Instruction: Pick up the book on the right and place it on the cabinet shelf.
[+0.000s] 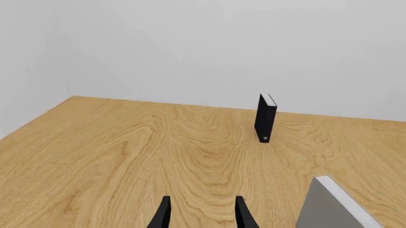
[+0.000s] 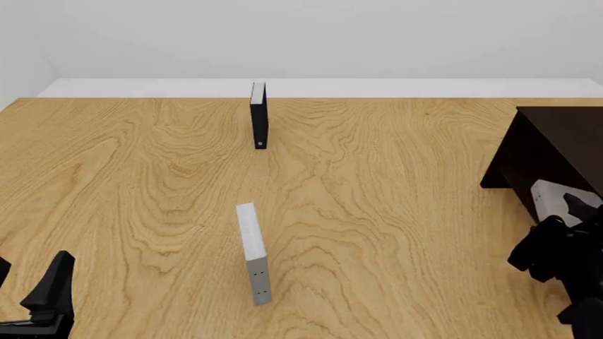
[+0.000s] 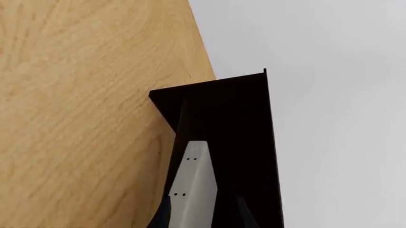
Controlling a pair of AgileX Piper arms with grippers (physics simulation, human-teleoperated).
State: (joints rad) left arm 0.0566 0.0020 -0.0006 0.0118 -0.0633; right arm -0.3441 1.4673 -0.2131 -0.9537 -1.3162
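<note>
Right jaws [image 3: 201,216] are open, the book [image 3: 192,185] just ahead of them, inside the dark cabinet [image 3: 244,142] on the surface's [image 2: 377,212] right side. Left jaws [image 1: 201,213] hang parted over bare wood, a thin grey book [image 1: 333,204] beside them and a black book [image 1: 265,117] farther ahead.

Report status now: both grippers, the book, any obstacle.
Left gripper open, idle, low. Right gripper open by the book, at the cabinet opening. Nothing blocking.

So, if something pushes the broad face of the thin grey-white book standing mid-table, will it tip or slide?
Probably tip: the grey-white book stands upright on a narrow edge on the table, with nothing beside it for support. A low push might slide it instead, as the wood looks smooth. It would likely stay stiff, since its cover looks flat.
</note>
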